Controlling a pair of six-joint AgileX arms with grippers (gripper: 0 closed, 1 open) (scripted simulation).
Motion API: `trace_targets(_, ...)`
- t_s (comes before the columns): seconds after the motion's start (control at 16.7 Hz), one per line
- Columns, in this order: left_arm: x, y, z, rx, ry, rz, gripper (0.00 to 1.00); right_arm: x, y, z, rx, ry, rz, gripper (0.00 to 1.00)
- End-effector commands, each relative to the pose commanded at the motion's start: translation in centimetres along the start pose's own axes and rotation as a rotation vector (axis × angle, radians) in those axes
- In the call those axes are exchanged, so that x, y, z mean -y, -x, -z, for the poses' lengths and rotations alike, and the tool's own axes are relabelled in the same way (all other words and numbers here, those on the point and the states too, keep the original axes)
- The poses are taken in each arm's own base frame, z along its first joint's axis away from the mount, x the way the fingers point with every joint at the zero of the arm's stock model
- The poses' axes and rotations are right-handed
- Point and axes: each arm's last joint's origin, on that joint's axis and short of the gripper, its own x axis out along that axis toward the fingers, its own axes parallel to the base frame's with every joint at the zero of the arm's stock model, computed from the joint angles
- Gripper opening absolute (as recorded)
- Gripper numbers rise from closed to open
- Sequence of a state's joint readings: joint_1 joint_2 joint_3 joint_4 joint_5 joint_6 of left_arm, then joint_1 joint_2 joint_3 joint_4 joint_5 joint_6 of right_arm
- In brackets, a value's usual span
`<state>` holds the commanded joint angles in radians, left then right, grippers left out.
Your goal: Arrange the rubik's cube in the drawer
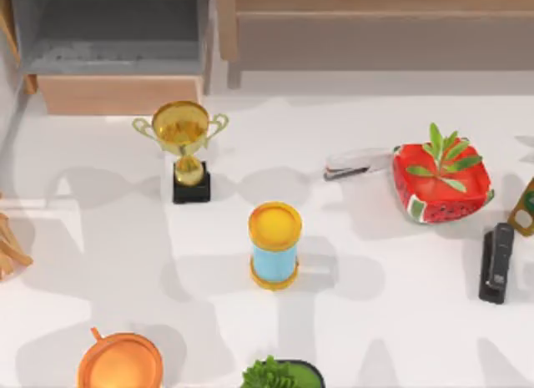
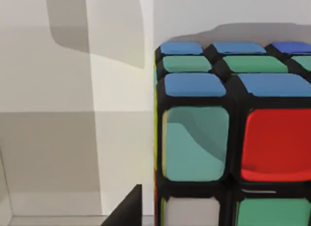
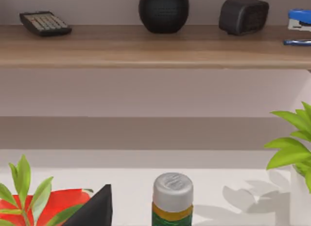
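**Cube close to left wrist camera; drawer stands open at rear left**

Location. The cube point(image 2: 233, 133) sits very close in front of the left wrist camera, against a pale surface and wall. Whether it is held, or what it rests on, cannot be told. The drawer point(image 1: 117, 94) is at the far left of the counter point(image 1: 375, 263) in the top view, pulled open, grey inside and with nothing visible in it.

End effectors. A dark tip of the left end effector point(image 2: 127, 209) shows beside the cube, and a dark tip of the right end effector point(image 3: 96, 209) shows near the plant pot point(image 1: 440, 183). For neither can I tell open from closed.

Handling, as judged. The cube looks rigid, light and glossy, so likely slippery under pads. Hold is best taken on two opposite flat faces, centred, not on edges or corners, since a layer could twist.

Count, top view. One trophy point(image 1: 185, 146), one blue and yellow can point(image 1: 274, 244), one plant pot, two staplers, namely a pale stapler point(image 1: 355, 163) and a black stapler point(image 1: 498, 262), one orange cup point(image 1: 119, 363), one leafy plant point(image 1: 279, 375). One shelf point(image 3: 155, 45) appears in the right wrist view.
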<state>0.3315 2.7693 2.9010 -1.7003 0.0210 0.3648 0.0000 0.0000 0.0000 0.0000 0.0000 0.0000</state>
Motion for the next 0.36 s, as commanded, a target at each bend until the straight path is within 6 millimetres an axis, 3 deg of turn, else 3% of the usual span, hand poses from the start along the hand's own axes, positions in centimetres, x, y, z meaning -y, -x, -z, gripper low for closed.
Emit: trace_targets(0.36,0.0,0.0,0.0,0.0,0.0,0.0,1.0,0.0,0.0,0.0,0.0,0.0,0.0,1.0)
